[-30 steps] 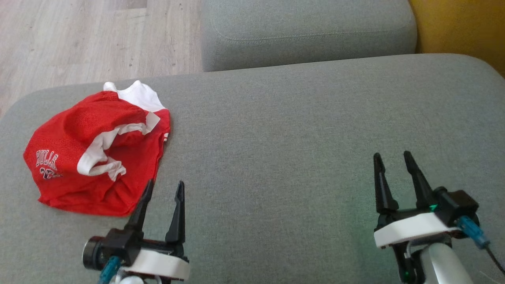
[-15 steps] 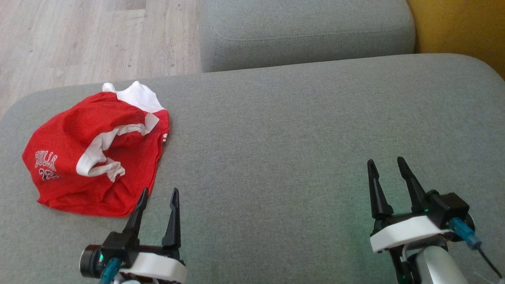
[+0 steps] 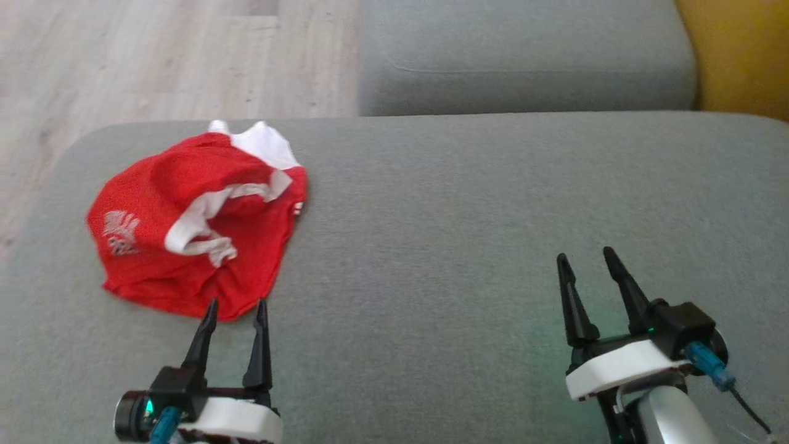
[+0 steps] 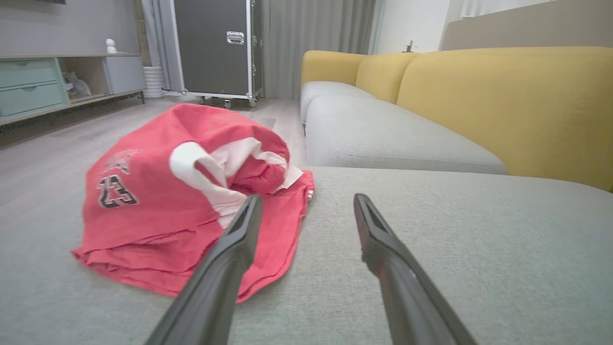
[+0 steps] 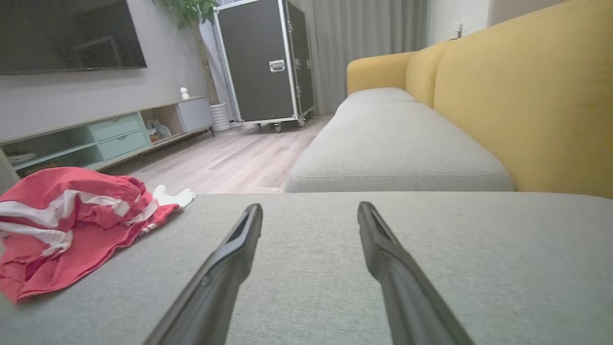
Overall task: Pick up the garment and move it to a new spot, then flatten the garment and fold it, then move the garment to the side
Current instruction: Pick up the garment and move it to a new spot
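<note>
Left end effector (image 3: pixel 238 303) at lower left of the head view, fingers spread apart with nothing between them. Tips right at the near hem of the garment (image 3: pixel 185 246); touching or just short of it, not possible to tell. Right end effector (image 3: pixel 584 254) at lower right, likewise spread and empty, well apart from the garment, over bare fabric.

Largest first: wide grey seat cushion (image 3: pixel 468 203) across the middle and bottom of the frame. Rounded far corner at upper left, far edge straight across the upper third. Broad open stretch of bare fabric from the garment's right edge to the right border of the frame.

Second grey cushion (image 3: pixel 524 55) at top centre, just beyond that far edge. Pale wood floor (image 3: pixel 154 61) at upper left, past the rounded corner. Yellow backrest (image 3: pixel 739 55) in the upper right corner. Dark wheeled case (image 4: pixel 215 48) at top centre of the left wrist view, far off across the floor.

Garment itself: red jersey with white trim, crumpled in a loose heap at centre left of the head view. Wholly on the seat cushion, near its left edge, white part close to the far edge. Number 23 (image 4: pixel 117 191) on the left side of the heap in the left wrist view.
</note>
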Motion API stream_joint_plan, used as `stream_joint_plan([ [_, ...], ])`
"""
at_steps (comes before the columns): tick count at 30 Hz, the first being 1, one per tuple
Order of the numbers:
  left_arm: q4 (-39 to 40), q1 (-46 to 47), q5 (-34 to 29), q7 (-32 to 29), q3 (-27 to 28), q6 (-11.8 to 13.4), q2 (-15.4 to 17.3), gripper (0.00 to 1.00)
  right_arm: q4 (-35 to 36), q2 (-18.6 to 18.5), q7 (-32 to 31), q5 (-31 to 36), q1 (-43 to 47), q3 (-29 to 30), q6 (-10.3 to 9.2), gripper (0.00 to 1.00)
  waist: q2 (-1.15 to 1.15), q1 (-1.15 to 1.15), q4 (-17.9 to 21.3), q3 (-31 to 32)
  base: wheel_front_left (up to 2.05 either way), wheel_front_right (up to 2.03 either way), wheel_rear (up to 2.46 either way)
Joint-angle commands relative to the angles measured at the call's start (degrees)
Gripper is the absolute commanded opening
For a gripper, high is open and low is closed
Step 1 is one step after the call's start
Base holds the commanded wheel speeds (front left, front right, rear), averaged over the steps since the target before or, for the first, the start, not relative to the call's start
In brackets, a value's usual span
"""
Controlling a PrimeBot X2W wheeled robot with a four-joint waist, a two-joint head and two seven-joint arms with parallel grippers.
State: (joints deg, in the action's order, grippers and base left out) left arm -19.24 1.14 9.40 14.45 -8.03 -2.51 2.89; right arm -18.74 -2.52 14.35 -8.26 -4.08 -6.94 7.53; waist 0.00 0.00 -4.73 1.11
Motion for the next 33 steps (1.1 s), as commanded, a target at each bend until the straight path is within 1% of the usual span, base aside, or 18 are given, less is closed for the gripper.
stream_joint_plan([
  [1, 1.72, 1.20, -0.78, 0.55, 2.45, 0.13, -0.01, 1.00, 1.67, -0.36, 0.65, -0.02, -1.32, -1.85, -0.04, 1.00, 0.00, 0.00, -2.31, 0.79, 0.00, 0.00, 0.00],
  [7, 1.97, -0.11, -1.75, 0.55, 4.31, -0.18, -0.01, 1.00, 1.26, -0.36, 0.65, -0.69, -0.72, -4.20, -0.04, 1.00, 0.00, 0.00, -6.38, 1.85, 0.00, 0.00, 0.00],
  [8, 1.97, -0.11, -1.75, 0.55, 4.31, -0.18, -0.01, 1.00, 1.26, -0.36, 0.65, -0.69, -0.72, -4.20, -0.04, 1.00, 0.00, 0.00, -6.38, 1.85, 0.00, 0.00, 0.00],
  [14, 1.73, -1.18, -2.36, 0.55, 5.54, -0.91, -0.01, 1.00, 1.07, -0.36, 0.65, -1.89, 0.29, -5.88, -0.04, 1.00, 0.00, 0.00, -9.99, 2.89, 0.00, 0.00, 0.00],
  [19, 1.83, -1.81, -3.06, 0.55, 6.27, -1.33, -0.01, 1.00, 1.03, -0.36, 0.65, -2.57, 0.93, -6.60, -0.04, 1.00, 0.00, 0.00, -12.03, 3.48, 0.00, 0.00, 0.00],
  [24, 1.80, -2.18, -3.35, 0.55, 6.96, -1.77, -0.01, 1.00, 0.56, -0.36, 0.65, -3.12, 1.16, -7.65, -0.04, 1.00, 0.00, 0.00, -12.96, 3.72, 0.00, 0.00, 0.00],
  [29, 1.89, -2.04, -3.80, 0.55, 7.60, -2.04, 0.05, 1.00, 0.60, -0.36, 0.65, -3.28, 1.17, -8.26, -0.04, 1.00, 0.00, 0.00, -12.89, 3.41, 0.00, 0.00, 0.00],
  [33, 1.10, -0.02, -4.66, 0.55, 7.15, -2.83, 1.33, 1.00, 0.87, -0.36, 0.65, -2.99, 0.77, -8.13, -0.04, 1.00, 0.00, 0.00, -12.11, 2.02, 0.00, 0.00, 0.00],
])
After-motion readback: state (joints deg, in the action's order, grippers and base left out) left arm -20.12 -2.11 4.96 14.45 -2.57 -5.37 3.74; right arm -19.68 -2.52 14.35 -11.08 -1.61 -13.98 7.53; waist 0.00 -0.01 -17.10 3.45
